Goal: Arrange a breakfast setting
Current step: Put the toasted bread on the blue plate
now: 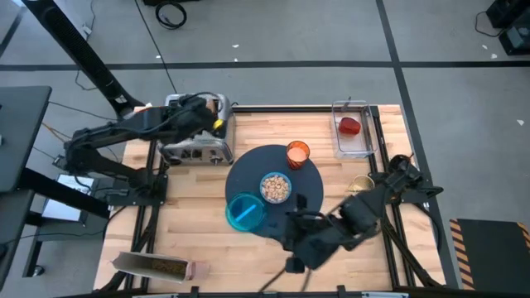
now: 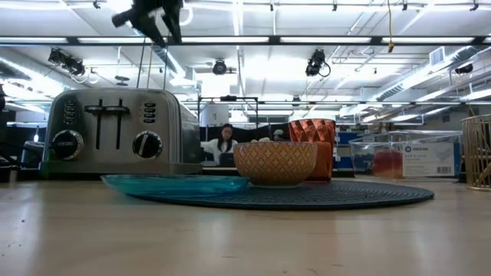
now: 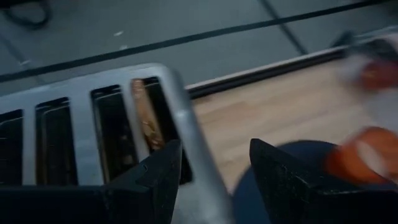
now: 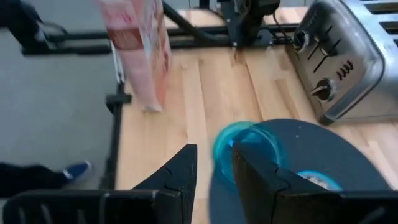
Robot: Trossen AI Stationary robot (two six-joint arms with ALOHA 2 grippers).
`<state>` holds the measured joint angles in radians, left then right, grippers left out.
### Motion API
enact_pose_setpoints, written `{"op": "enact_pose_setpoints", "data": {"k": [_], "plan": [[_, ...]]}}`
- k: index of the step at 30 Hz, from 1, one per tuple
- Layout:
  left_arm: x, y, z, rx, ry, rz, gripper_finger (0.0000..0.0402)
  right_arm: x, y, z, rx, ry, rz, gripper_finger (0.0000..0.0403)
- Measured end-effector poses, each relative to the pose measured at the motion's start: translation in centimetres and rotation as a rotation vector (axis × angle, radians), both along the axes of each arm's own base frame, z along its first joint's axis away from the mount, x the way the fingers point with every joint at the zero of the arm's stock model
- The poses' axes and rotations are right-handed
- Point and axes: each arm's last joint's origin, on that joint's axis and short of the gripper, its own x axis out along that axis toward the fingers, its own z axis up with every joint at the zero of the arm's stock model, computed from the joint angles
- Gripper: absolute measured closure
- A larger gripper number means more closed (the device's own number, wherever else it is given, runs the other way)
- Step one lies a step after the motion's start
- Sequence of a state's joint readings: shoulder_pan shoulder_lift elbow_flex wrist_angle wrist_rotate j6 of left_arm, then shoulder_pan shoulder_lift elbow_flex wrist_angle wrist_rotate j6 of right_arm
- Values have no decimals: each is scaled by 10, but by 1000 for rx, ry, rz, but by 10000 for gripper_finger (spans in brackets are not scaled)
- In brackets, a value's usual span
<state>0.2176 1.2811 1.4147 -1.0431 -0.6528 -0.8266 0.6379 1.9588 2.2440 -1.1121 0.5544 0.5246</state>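
Wooden tabletop carries the setting. Nearest lies a cereal box [image 1: 153, 266] on its side at the near left edge, set aside. The right gripper [image 1: 296, 217] hovers over the mat's [image 1: 306, 178] near edge, fingers narrow and empty. Teal plate [image 1: 245, 212] overhangs the mat's near-left rim, likely awaiting toast; bowl [image 1: 276, 187] sits central, orange cup [image 1: 297, 153] behind. Farther left, the left gripper [image 3: 211, 180] hangs wide over the toaster [image 1: 197, 141], aimed at the toast slice [image 3: 146, 118] in its slot. Red fruit [image 1: 351, 127] waits in a clear tub [image 1: 364, 141] far right.

One toaster [image 1: 197, 132] with four slots, one toast slice [image 3: 147, 118], one round mat [image 1: 248, 170], one cereal bowl [image 1: 276, 187], one orange cup [image 1: 297, 153], one teal plate [image 1: 245, 212], one clear container [image 1: 354, 142] holding one red fruit [image 1: 350, 126], one cereal box [image 1: 157, 265].
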Motion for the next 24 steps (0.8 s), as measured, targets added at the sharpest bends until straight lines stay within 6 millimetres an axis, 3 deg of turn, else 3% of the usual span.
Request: {"op": "enact_pose_setpoints", "data": {"k": [10, 24], "plan": [[8, 62, -30, -131, 99, 144, 205, -27, 39, 1, 166, -77, -79, 293], [6, 107, -57, -320, 130, 188, 213, -34, 48, -2, 210, -87, -116, 295]]}}
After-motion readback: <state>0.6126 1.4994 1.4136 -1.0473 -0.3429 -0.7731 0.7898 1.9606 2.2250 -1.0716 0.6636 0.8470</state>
